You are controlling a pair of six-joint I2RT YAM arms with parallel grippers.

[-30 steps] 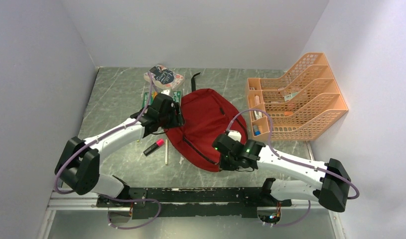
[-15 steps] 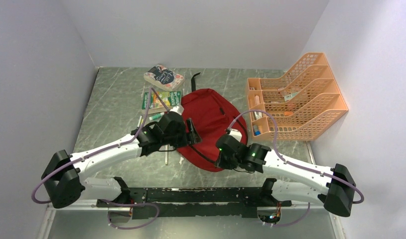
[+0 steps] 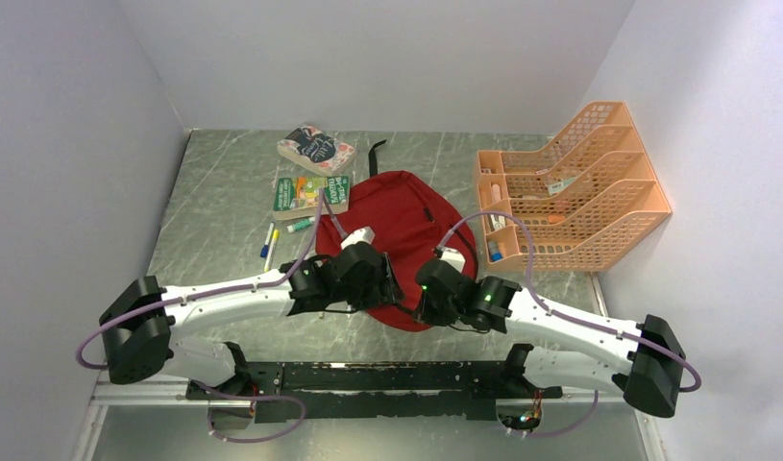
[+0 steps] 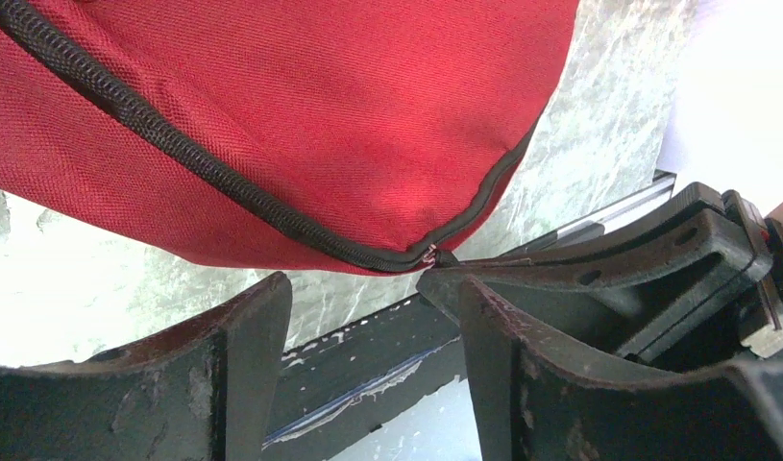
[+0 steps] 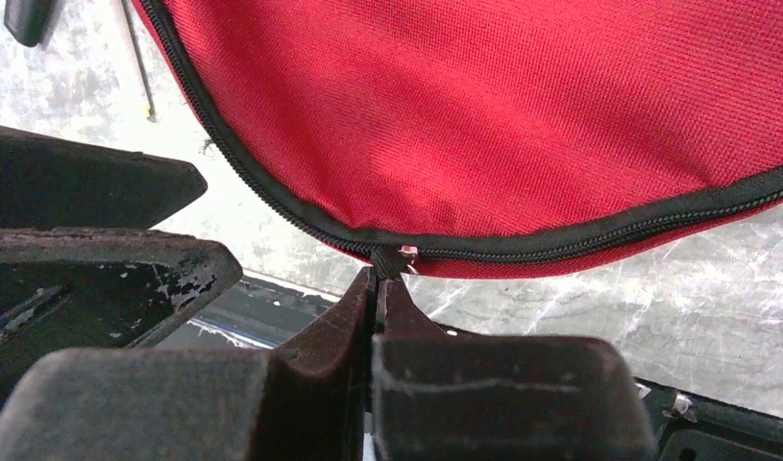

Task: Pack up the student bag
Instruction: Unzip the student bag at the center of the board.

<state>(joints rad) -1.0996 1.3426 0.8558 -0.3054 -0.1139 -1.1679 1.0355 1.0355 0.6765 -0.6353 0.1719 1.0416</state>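
Red student bag [image 5: 483, 115]: right jaws pinch zipper pull [image 5: 395, 257] (left apart).

Overhead view looks down from behind; both wrist views closely share the student bag [image 4: 368, 115] edge.

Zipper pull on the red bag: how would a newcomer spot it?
Find the dark red backpack left of the orange file organizer, then follow its black zipper round to its near edge. The zipper pull is the small black tab there, the only part pinched by the shut right gripper; the left gripper beside it is open.
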